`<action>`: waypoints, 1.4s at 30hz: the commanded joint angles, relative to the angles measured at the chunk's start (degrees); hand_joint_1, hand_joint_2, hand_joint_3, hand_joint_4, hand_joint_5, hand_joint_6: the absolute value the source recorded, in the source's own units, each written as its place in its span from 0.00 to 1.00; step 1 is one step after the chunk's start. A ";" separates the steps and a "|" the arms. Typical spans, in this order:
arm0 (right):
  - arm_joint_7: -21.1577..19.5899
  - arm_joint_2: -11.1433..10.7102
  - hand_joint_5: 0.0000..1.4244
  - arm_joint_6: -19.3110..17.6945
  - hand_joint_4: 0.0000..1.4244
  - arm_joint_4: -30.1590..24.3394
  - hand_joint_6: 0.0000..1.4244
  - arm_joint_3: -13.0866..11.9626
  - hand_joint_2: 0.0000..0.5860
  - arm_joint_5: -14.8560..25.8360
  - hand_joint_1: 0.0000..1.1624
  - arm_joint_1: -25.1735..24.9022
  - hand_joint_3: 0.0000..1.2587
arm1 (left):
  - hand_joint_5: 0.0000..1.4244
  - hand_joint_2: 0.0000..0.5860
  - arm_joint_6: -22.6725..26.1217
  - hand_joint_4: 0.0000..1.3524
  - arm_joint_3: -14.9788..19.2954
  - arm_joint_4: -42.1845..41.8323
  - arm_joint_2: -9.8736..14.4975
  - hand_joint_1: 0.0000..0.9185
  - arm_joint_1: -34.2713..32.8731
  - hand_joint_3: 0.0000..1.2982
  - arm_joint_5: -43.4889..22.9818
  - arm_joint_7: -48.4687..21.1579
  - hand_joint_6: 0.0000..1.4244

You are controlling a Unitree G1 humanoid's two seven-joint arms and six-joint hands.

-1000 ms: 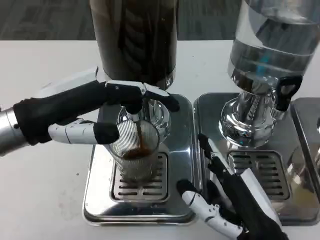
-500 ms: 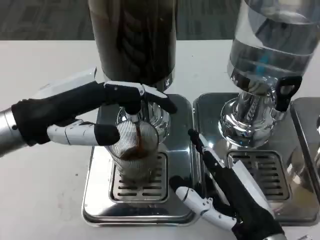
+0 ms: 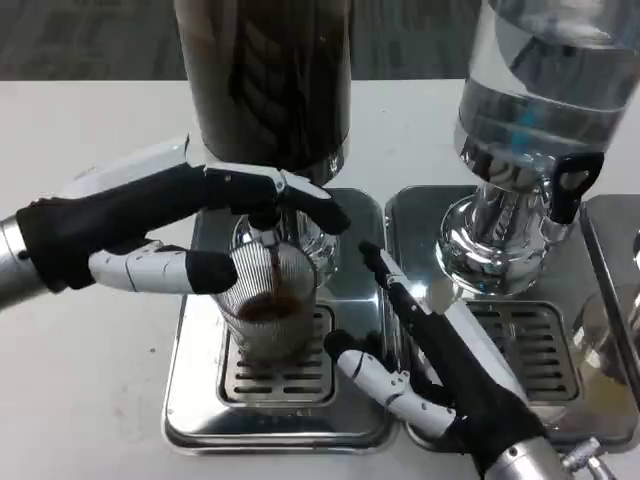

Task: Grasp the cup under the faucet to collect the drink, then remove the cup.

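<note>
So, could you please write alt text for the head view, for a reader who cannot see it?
A dark drink runs from the faucet into a ribbed clear cup on a steel drip tray, with the left hand at the cup and faucet. The right hand reaches toward the cup, fingers spread.

Two drink dispensers stand on the white table: one dark-filled dispenser and one clear-filled dispenser. Three steel drip trays sit side by side, two of them under the dispensers. One ribbed glass cup is there. Two robot hands are in view, the left hand and the right hand.
</note>
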 commanded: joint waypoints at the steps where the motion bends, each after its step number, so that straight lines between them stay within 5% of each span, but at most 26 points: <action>1: 0.33 0.36 0.00 -0.33 0.00 1.77 0.00 -0.18 0.43 0.57 0.30 -1.77 0.00 | 0.11 0.09 0.20 0.24 -0.83 -0.59 1.11 0.00 1.24 0.27 1.19 -0.67 0.08; 20: 1.13 0.40 0.00 -0.15 0.00 6.03 0.00 0.26 0.43 0.20 0.35 -7.91 0.00 | 0.13 0.09 0.28 0.32 -0.78 -1.11 1.44 0.00 1.63 0.27 1.19 -0.07 0.08; 33: 0.92 1.22 0.00 -0.80 0.00 9.26 0.00 0.70 0.46 0.20 0.29 -10.38 0.00 | 0.14 0.09 0.13 0.38 -0.53 -0.99 1.74 0.00 1.80 0.27 1.43 0.96 0.09; 42: 0.85 2.00 0.00 -1.20 0.00 10.22 0.00 0.72 0.45 0.30 0.31 -11.25 0.00 | 0.17 0.13 -0.87 0.28 4.24 0.38 0.63 0.00 2.85 0.25 -0.14 5.93 0.10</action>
